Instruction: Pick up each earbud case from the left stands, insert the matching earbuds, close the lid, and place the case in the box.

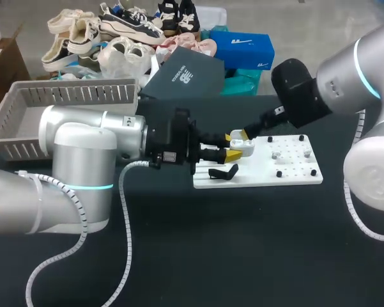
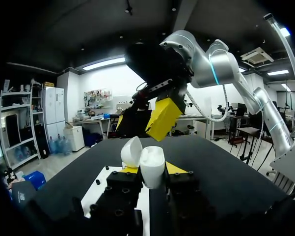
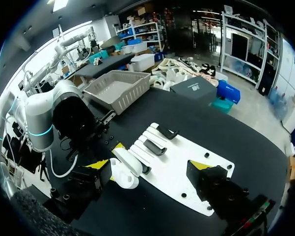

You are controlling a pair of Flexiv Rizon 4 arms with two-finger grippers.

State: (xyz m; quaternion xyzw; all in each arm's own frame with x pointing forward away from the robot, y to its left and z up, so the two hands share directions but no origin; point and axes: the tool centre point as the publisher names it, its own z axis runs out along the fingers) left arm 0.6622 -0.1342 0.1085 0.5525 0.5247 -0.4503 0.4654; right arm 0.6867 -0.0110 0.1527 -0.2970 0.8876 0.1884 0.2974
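My left gripper (image 1: 232, 153) is clamped on the small white rounded plastic earbud case (image 2: 152, 167), one yellow tip pressed to each side of its body. The case's long axis runs on in line with my fingers, its open mouth facing upward, and its hinged white lid (image 2: 131, 151) is swung open and tilted off to one side. My left arm lies low and nearly level above the flat white perforated board (image 1: 294, 171), with a black plastic stand (image 1: 223, 171) just beside the fingers. My right gripper (image 3: 150, 166) slants down from the opposite side, its fingers spread wide and holding nothing, one tip close beside the case. The grey slatted plastic basket (image 1: 70, 96) sits well behind my left wrist.
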